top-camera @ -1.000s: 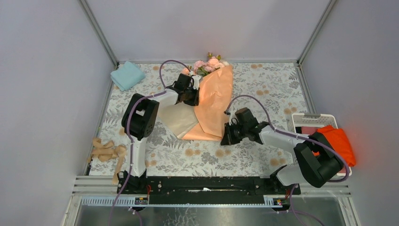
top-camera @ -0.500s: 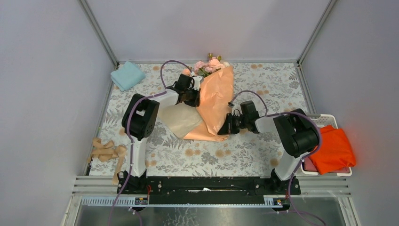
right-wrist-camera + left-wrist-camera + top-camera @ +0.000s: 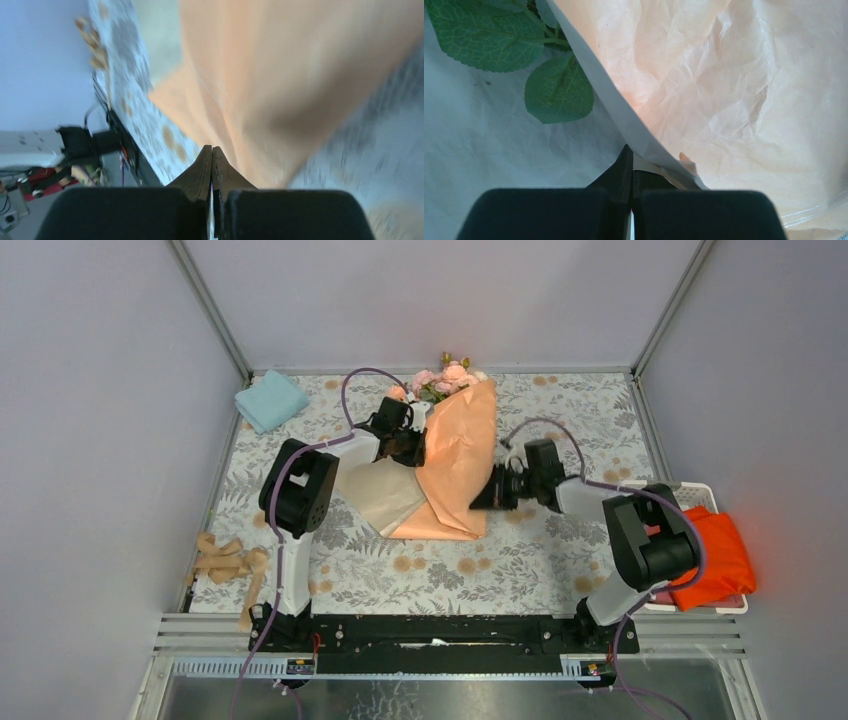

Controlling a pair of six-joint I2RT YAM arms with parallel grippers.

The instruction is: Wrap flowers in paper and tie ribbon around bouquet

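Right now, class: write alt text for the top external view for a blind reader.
Crinkly peach-orange wrapping paper lies folded over pink and cream artificial roses on a floral-patterned table, with the left pincer shut at its left edge and the right pincer shut at its right edge.

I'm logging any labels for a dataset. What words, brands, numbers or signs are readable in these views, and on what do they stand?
No text can be read in any view.
The paper, the floral tablecloth and the white basket show no writing.
Any marks on the small parts along the black rail are too small to read.
The right wrist view is blurred.
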